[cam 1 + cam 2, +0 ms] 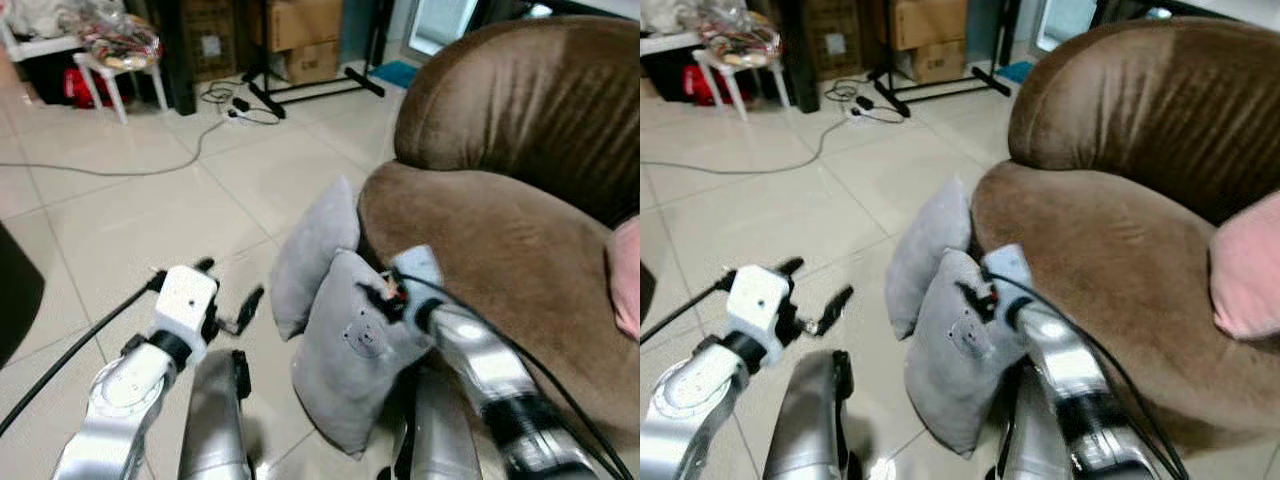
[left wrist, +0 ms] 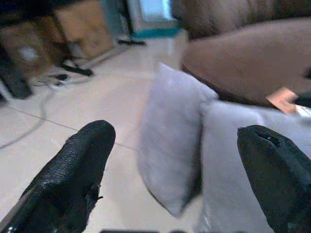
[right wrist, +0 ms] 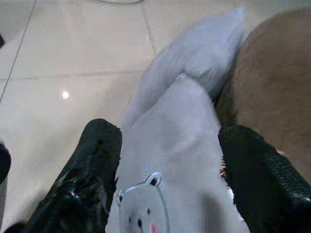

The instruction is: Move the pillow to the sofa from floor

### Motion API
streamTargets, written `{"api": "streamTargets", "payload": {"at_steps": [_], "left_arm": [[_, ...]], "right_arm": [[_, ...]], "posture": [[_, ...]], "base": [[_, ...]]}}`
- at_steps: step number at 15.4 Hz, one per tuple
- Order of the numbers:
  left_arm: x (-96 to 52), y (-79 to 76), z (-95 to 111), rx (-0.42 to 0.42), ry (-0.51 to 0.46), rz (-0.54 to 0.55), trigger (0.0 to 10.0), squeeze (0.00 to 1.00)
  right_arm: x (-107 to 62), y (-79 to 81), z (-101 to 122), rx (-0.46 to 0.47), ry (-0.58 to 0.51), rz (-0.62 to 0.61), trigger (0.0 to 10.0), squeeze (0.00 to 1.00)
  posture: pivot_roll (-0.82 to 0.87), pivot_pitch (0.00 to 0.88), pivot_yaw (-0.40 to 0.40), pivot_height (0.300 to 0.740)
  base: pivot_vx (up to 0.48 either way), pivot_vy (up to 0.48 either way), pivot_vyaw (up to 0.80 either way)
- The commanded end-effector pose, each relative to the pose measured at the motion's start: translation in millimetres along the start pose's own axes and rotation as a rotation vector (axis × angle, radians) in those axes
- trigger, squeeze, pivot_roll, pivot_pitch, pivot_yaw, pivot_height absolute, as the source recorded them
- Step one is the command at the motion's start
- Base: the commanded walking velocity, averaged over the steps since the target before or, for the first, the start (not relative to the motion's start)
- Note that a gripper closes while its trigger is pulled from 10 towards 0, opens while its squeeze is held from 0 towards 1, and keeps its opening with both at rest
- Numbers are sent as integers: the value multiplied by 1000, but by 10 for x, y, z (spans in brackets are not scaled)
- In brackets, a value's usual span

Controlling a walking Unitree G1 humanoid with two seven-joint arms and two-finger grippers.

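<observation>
We see brown sofa [image 1: 500,230] at right, open tile floor [image 1: 150,210] left. Two grey pillows lean on its front edge: plain pillow [image 1: 312,255] behind, bear pillow [image 1: 355,350] not yet grasped by open right gripper [image 3: 167,170]. Left gripper [image 1: 232,295] hangs released, apart.

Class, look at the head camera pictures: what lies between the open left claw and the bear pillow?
Only bare tiled floor lies between the left claw and the bear pillow; the left eye view shows this gap, with the plain grey pillow standing just beyond it.
</observation>
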State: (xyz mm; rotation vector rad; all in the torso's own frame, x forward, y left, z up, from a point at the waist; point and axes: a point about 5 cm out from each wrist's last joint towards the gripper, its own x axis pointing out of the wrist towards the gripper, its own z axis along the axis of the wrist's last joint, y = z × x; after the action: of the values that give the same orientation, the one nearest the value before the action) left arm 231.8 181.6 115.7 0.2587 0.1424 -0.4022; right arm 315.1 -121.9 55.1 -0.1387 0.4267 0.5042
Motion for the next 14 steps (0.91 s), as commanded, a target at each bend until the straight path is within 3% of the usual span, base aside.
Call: {"api": "streamTargets", "payload": {"at_steps": [1, 3, 7, 9, 14], "left_arm": [[2, -28, -5, -4, 10, -35, 10000, 0], [-36, -39, -23, 9, 36, -85, 10000, 0], [-135, -115, -23, -1, 63, -152, 10000, 0], [-195, -141, -20, -1, 73, -170, 10000, 0], [-299, -187, -12, -18, 98, -202, 10000, 0]], "right_arm": [[19, -35, -13, -18, 12, -12, 10000, 1000], [170, -55, -44, 12, 68, -71, 10000, 1000], [210, -146, -114, -35, 171, -206, 10000, 1000], [208, -194, -98, -30, 160, -246, 10000, 0], [172, -274, -174, -66, 229, -269, 10000, 0]], "posture": [[2, 67, -40, 472], [19, 117, -34, 472], [43, 173, -29, 472], [54, 194, -26, 472], [51, 208, -25, 472]], "base": [[0, 0, 0], [0, 0, 0], [0, 0, 0], [0, 0, 0], [0, 0, 0]]}}
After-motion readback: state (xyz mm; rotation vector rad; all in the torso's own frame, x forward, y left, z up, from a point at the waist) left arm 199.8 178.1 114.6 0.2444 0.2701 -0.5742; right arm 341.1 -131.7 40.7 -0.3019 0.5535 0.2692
